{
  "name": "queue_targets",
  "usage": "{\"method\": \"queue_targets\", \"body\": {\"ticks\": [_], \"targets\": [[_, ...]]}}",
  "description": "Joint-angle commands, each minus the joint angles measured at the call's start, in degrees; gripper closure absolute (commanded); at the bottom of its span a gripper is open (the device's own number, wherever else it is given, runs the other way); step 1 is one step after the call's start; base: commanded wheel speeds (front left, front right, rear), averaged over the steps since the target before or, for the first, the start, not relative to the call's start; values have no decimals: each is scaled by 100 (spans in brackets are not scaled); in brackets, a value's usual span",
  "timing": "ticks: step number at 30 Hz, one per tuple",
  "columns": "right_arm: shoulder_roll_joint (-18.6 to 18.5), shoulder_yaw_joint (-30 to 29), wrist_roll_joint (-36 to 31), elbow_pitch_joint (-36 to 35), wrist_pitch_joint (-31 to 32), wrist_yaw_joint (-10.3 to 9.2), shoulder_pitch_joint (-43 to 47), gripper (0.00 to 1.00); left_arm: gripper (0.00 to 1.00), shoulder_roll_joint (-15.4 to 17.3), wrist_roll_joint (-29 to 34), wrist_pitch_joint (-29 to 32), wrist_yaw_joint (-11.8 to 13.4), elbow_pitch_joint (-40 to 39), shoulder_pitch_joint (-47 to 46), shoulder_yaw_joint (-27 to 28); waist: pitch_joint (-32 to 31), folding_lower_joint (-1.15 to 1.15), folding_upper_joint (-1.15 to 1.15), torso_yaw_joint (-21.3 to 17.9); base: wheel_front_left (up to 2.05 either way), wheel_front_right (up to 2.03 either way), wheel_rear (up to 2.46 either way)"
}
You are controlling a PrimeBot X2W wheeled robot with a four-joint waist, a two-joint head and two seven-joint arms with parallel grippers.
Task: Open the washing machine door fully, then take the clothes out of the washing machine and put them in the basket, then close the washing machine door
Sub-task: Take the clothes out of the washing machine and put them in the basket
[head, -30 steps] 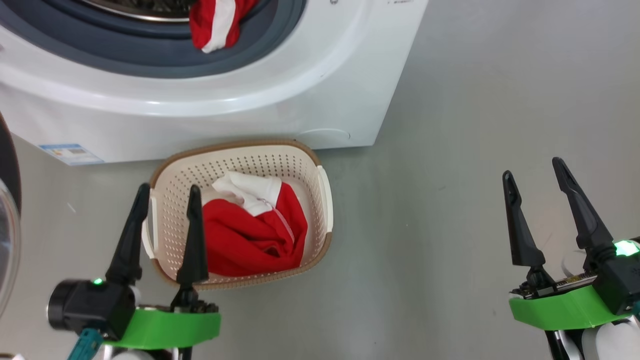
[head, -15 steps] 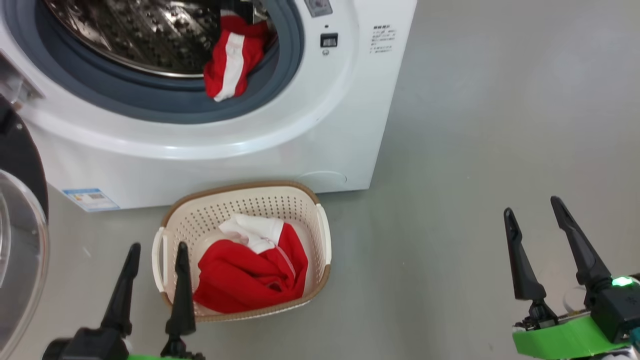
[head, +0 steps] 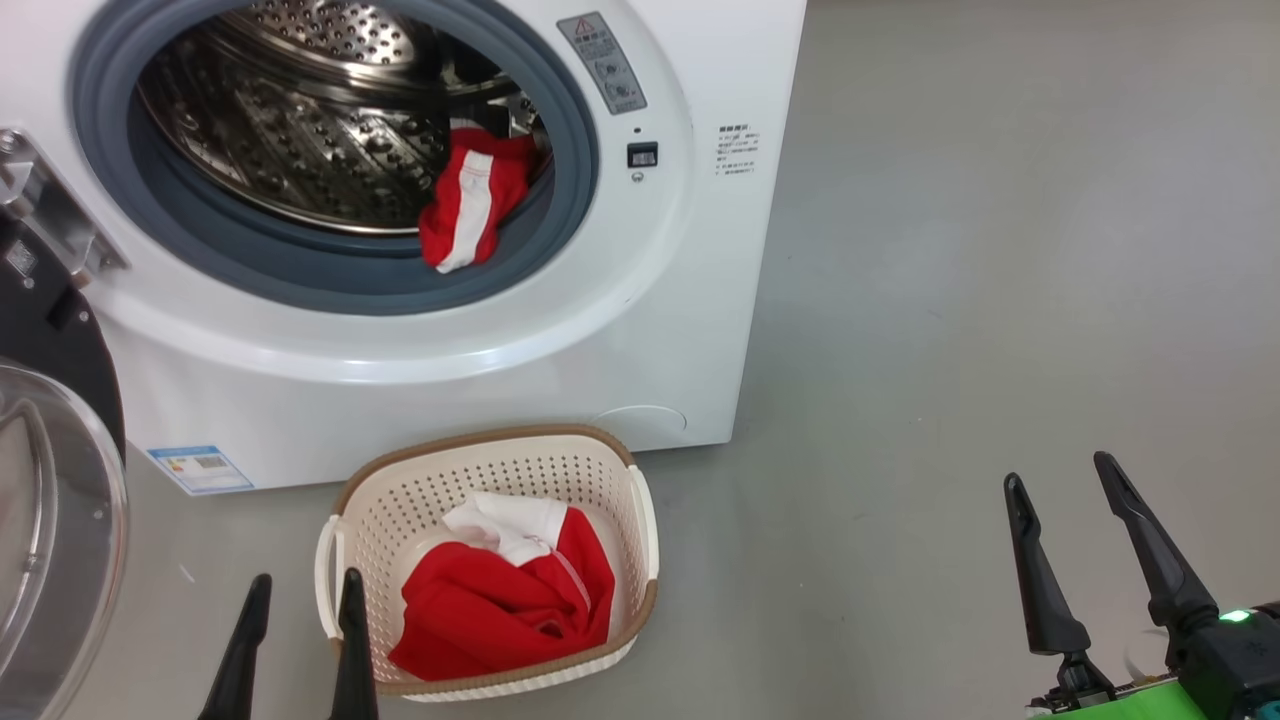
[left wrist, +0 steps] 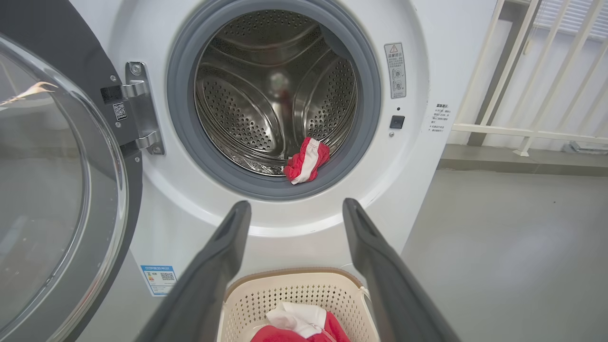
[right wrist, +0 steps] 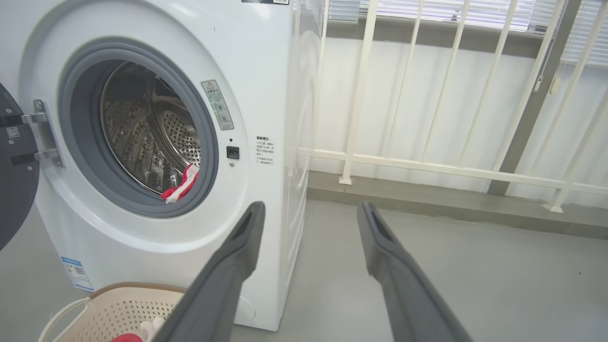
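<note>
The white washing machine [head: 640, 330] stands with its door [head: 50, 540] swung open to the left. A red and white piece of clothes [head: 468, 210] hangs over the grey gasket at the drum's lower right, also seen as clothes [left wrist: 306, 160] in the left wrist view. The cream basket [head: 645, 520] sits on the floor in front, with a red and white garment [head: 500, 610] inside. My left gripper [head: 300, 595] is open at the basket's left rim, nothing between its fingers. My right gripper [head: 1060, 470] is open over bare floor to the right.
Grey floor [head: 1000, 250] stretches right of the machine. A cream railing [right wrist: 427, 166] and a low ledge run behind it. The open door's glass bowl [left wrist: 47, 180] bulges out at the left, near my left arm.
The head camera has tilted up, so the drum and its opening have come into view and both grippers sit lower in the picture. Both grippers stay open.
</note>
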Motion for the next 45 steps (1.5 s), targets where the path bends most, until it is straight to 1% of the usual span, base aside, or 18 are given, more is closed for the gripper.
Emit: {"method": "queue_targets", "body": {"ticks": [1, 8, 24, 37, 45], "targets": [[-81, 127, 26, -181, -36, 35, -48, 0, 0, 103, -21, 25, 53, -200, -20, 203, -94, 0, 0, 2, 0, 0, 0], [-81, 33, 45, -197, -36, 35, 85, 0, 0, 87, -79, 92, 90, -266, 169, 179, -239, 0, 0, 2, 0, 0, 0], [-81, 11, 59, -189, -36, 35, 189, 0, 0, 87, -103, 149, 124, -324, 277, 56, -320, 0, 0, 14, 0, 0, 0], [-81, -8, 27, -267, -36, 35, 154, 0, 0, 84, -107, 117, 172, -387, 214, 7, -117, 0, 0, 19, 0, 0, 0], [-81, -4, 36, -318, -36, 35, 15, 0, 0, 87, -106, 103, 177, -449, -26, -35, 254, 0, 0, 3, 0, 0, 0]]}}
